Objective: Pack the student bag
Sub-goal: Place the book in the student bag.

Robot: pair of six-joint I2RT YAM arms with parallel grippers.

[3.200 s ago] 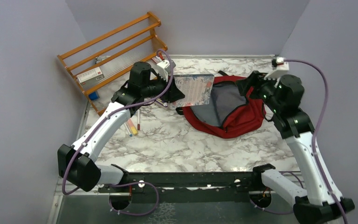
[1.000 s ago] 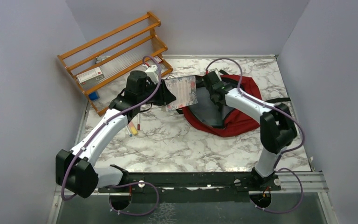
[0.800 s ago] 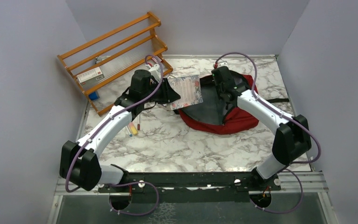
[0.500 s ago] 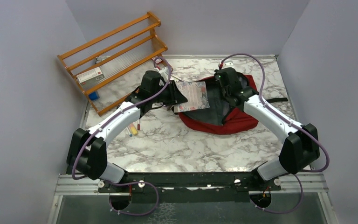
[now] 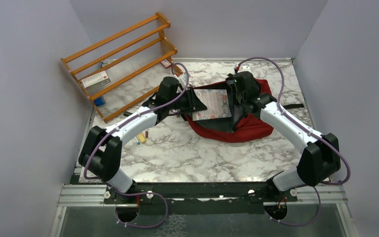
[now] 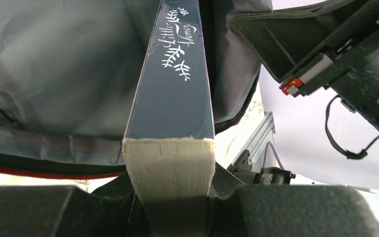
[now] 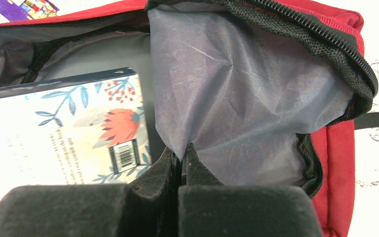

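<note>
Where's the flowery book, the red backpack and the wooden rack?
flowery book (image 5: 212, 103), top view, middle of its cover.
red backpack (image 5: 237, 134), top view, red outer fabric at its near edge.
wooden rack (image 5: 113, 38), top view, its top rail.

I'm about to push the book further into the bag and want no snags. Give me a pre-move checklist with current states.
1. Left gripper clamped on book: ok.
2. Right gripper pinching grey lining, holding student bag open: ok.
3. Book's front end inside the opening: ok.
4. Book clear of right gripper's fingers: cannot tell, they look close.
5. Free room deeper in the bag: cannot tell.
</note>
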